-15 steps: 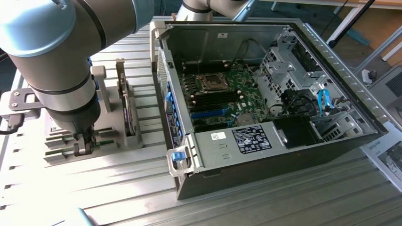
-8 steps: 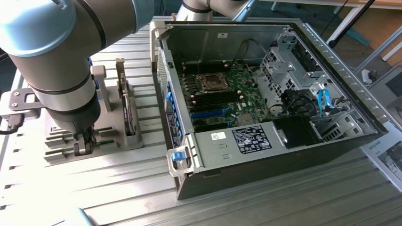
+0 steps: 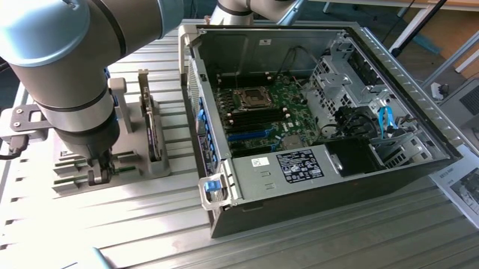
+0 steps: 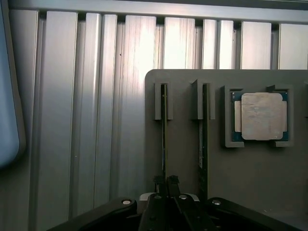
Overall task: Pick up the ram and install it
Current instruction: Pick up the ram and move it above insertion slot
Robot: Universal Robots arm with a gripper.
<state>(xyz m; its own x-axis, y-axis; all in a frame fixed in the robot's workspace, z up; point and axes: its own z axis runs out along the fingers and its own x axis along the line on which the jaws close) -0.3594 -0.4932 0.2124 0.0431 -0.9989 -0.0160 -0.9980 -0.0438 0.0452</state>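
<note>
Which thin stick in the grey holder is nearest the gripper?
The ram farther from the square chip: the gripper sits at its end. The other stick stands beside that chip.

Prob. a robotics lab/workshop: slotted alu bench [image 3: 134, 227], opened PC case [image 3: 314, 207], grey parts jig [image 3: 153, 168], robot arm [image 3: 67, 73].

Wrist view:
- ram [image 4: 164, 130] seen edge-on, face and chips not visible
- near end of ram covered by gripper [image 4: 166, 182]
- second stick [image 4: 203, 134] also edge-on, near end hidden behind gripper body
- grey holder [image 4: 183, 96] cut off by picture edge on two sides
- bluish shape [image 4: 8, 96] at picture edge blurred and mostly cut off (cannot tell what it is)

Exterior view:
- arm [image 3: 67, 73] cut off by top and left edges, blocks part of holder
- gripper down among holder slots hides ram there
- printed sheet [image 3: 460, 190] cut off at exterior view's right edge
- text on black label [image 3: 299, 165] inside computer case [image 3: 322, 210] too small to read
</note>
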